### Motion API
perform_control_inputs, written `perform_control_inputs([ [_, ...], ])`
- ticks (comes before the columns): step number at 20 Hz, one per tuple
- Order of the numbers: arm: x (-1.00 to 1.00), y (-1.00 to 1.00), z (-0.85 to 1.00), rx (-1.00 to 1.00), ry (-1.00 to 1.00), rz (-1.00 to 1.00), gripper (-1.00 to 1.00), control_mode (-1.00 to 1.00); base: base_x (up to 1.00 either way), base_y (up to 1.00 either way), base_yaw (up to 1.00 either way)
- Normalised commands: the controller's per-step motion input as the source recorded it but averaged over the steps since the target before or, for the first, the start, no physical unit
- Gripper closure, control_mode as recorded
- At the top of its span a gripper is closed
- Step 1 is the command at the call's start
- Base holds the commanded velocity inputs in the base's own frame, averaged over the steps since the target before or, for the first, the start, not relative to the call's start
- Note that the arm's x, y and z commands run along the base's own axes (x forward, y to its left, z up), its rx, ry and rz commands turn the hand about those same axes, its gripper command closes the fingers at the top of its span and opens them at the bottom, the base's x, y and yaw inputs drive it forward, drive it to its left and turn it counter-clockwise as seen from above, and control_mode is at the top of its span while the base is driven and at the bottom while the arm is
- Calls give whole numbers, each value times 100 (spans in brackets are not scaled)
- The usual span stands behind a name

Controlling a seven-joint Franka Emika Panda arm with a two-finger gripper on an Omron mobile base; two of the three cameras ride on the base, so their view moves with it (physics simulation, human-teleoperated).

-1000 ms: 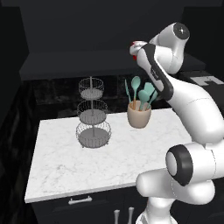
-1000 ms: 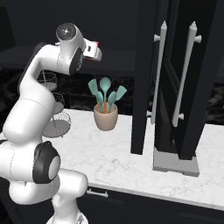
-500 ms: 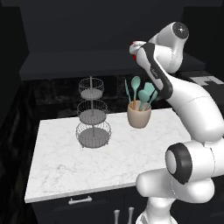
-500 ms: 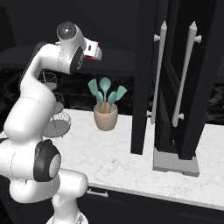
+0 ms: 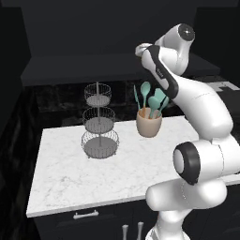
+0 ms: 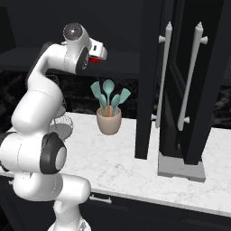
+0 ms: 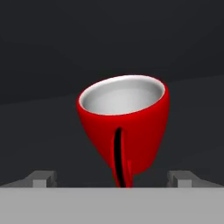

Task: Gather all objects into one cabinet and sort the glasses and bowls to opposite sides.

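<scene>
On the counter (image 5: pixel 70 173), a three-tier wire stand (image 5: pixel 98 123) sits toward the left of the back edge, with a beige pot (image 5: pixel 149 123) of teal utensils (image 5: pixel 151 98) just to its right, also near the back edge. The arm reaches up and back above the pot, its wrist high against the dark wall. In the right base view, two open cabinet (image 6: pixel 198 81) doors with long silver bar handles (image 6: pixel 190 81) hang over the counter's right part, well apart from the pot.

In the hand view, a red cup (image 7: pixel 124 127) sits straight ahead of the gripper (image 7: pixel 111 178), between the lines of its two fingertips (image 7: pixel 41 178). The cup leans: its white-lined mouth faces up and toward the camera, its axis tilted with the rim's right side higher. A thin handle runs down its near face. The jaws stand wide, one tip at each side, neither touching the cup. What the cup rests on cannot be made out against the dark surface.
</scene>
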Motion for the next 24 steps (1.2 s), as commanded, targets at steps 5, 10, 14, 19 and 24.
perform_control_inputs([
  [5, 31, 0, 0, 0, 0, 0, -100, -100, 0, 0, 0],
  [10, 28, 0, 0, 0, 0, 0, -100, -100, 0, 0, 0],
  [14, 28, 0, 0, 0, 0, 0, -100, -100, 0, 0, 0],
  [19, 8, 0, 0, 0, 0, 0, -100, -100, 0, 0, 0],
  [24, 2, 0, -6, 0, 0, 0, 100, -100, 0, 0, 0],
])
